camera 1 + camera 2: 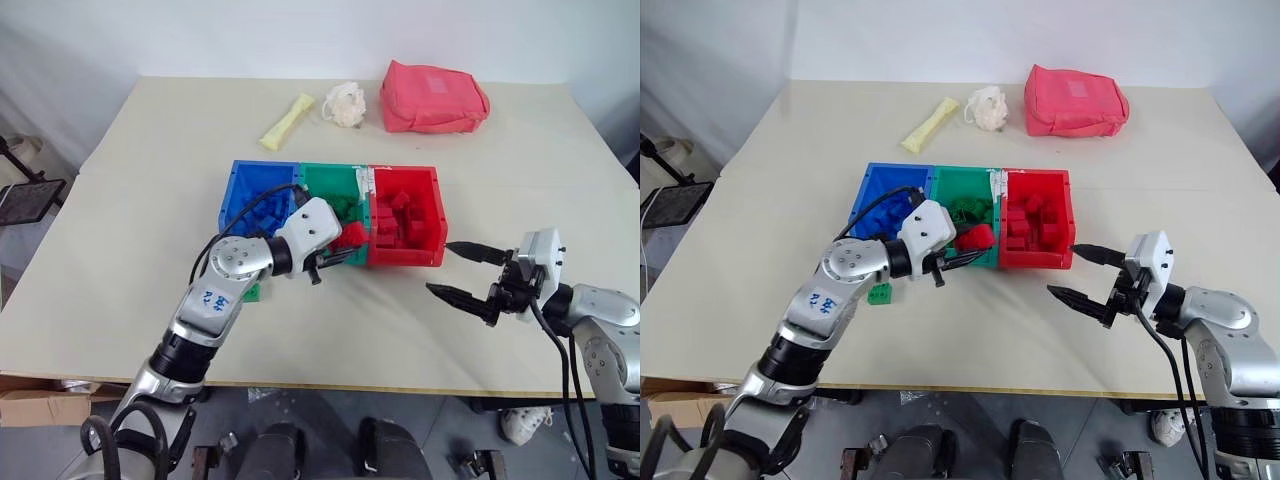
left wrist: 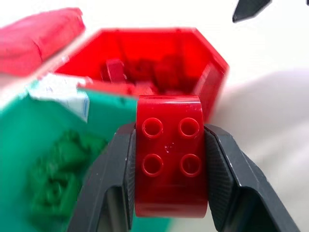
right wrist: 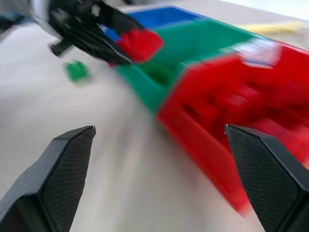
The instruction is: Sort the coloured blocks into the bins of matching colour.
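Note:
My left gripper [image 2: 170, 131] is shut on a red studded block [image 2: 170, 159], its fingers pressing the block's two sides. It holds the block [image 1: 978, 237] above the front edge of the green bin [image 1: 330, 172], close to the red bin [image 1: 405, 258]. The blue bin [image 1: 240, 185] joins them on the left. Each bin holds several blocks of its own colour. One green block [image 1: 879, 293] lies on the table under my left forearm. My right gripper [image 1: 440, 267] is open and empty, just right of the red bin's front corner.
At the far side of the beige table [image 1: 150, 250] lie a yellow stick [image 1: 286, 121], a white puff [image 1: 346, 103] and a pink-red fabric pouch [image 1: 433, 97]. The table's front edge runs just below both arms.

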Robot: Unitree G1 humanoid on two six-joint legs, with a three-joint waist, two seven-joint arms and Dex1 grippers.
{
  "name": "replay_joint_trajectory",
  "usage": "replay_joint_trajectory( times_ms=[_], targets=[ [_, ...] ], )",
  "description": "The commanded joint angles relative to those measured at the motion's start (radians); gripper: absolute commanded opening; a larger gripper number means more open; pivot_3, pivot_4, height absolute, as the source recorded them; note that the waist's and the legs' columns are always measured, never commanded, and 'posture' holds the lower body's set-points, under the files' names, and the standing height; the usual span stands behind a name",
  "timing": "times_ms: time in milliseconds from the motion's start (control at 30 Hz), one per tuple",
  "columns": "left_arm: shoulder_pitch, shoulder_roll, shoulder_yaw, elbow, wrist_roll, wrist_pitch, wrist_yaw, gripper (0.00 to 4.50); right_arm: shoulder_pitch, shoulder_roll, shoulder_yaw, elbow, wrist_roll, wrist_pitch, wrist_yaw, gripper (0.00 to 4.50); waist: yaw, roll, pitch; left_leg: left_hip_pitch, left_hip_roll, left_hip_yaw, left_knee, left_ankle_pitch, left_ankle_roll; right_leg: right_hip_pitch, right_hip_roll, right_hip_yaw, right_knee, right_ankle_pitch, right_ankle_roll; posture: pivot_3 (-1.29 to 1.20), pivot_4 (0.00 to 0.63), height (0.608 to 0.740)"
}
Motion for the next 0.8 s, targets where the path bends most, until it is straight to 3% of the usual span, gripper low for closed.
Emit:
replay_joint_trajectory(
  times_ms=[33, 200, 333, 467, 533, 700, 800],
  targets=[
    [-0.075, -0.067, -0.007, 0.117, 0.020, -0.115, 0.020, 1.49, -0.006, 0.002, -0.053, -0.014, -0.035, -0.033, -0.087, 4.50, 0.003, 0.000, 0.000, 0.000, 0.000, 0.000, 0.000, 0.000, 0.000, 0.000, 0.000, 0.000, 0.000, 0.000, 0.000, 0.00, 0.150, 0.740],
    [-0.219, -0.193, 0.010, 0.374, 0.036, -0.254, 0.063, 1.49, -0.012, 0.045, -0.078, -0.072, -0.032, -0.045, -0.184, 4.50, 0.011, 0.000, 0.000, 0.000, 0.000, 0.003, 0.000, 0.001, 0.001, -0.001, 0.000, 0.000, 0.000, 0.001, 0.001, 0.00, 0.150, 0.740],
    [-0.376, -0.277, 0.042, 0.655, 0.051, -0.392, 0.105, 2.76, 0.012, 0.068, -0.078, -0.136, -0.024, -0.036, -0.225, 4.50, 0.016, -0.001, 0.001, -0.001, -0.001, 0.003, 0.000, 0.001, 0.002, -0.001, 0.000, 0.000, -0.001, 0.001, 0.003, 0.00, 0.150, 0.740],
    [-0.439, -0.314, 0.076, 0.784, 0.040, -0.470, 0.105, 3.98, 0.022, 0.068, -0.083, -0.169, -0.018, -0.022, -0.244, 4.50, 0.012, -0.001, 0.001, -0.001, -0.002, 0.005, -0.001, 0.001, 0.003, -0.001, -0.001, 0.000, -0.002, 0.002, 0.004, 0.00, 0.150, 0.740],
    [-0.437, -0.318, 0.083, 0.782, 0.032, -0.477, 0.082, 4.45, 0.023, 0.061, -0.084, -0.176, -0.013, -0.018, -0.242, 4.50, 0.010, -0.001, 0.001, -0.001, -0.001, 0.005, -0.001, 0.001, 0.003, -0.001, 0.000, 0.000, -0.002, 0.002, 0.004, 0.00, 0.150, 0.740],
    [-0.386, -0.286, 0.094, 0.688, 0.020, -0.454, 0.030, 4.45, 0.006, 0.044, -0.072, -0.163, -0.002, -0.018, -0.207, 4.50, 0.009, -0.001, 0.001, -0.001, -0.002, 0.005, -0.001, 0.001, 0.003, -0.002, 0.000, 0.001, -0.002, 0.002, 0.004, 0.00, 0.150, 0.740],
    [-0.301, -0.225, 0.090, 0.529, 0.004, -0.362, -0.032, 4.45, -0.009, 0.026, -0.055, -0.141, 0.007, -0.011, -0.159, 4.50, 0.006, -0.001, 0.001, -0.001, -0.001, 0.005, -0.001, 0.001, 0.003, -0.002, 0.000, 0.001, -0.001, 0.002, 0.004, 0.00, 0.150, 0.740]
  ],
)
